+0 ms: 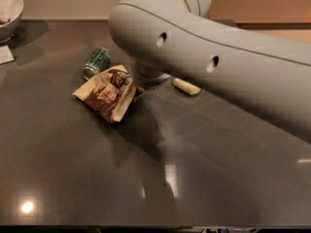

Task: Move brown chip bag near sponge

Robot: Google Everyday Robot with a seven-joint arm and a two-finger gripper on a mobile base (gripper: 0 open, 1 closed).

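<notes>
The brown chip bag (104, 93) lies crumpled on the dark counter (194, 178), left of centre, its far corner against the green can (95, 62). The gripper (139, 92) is at the bag's right edge, mostly hidden under the big white arm (209, 47) that crosses the view from the right. The sponge (187, 86), a pale yellow block, shows just right of the wrist, partly hidden behind the arm. It lies roughly a bag's width to the right of the bag.
A white bowl (7, 8) stands at the far left corner, with a white card (6, 55) in front of it. A wall runs along the counter's back edge. The counter's front edge is at the bottom of the view.
</notes>
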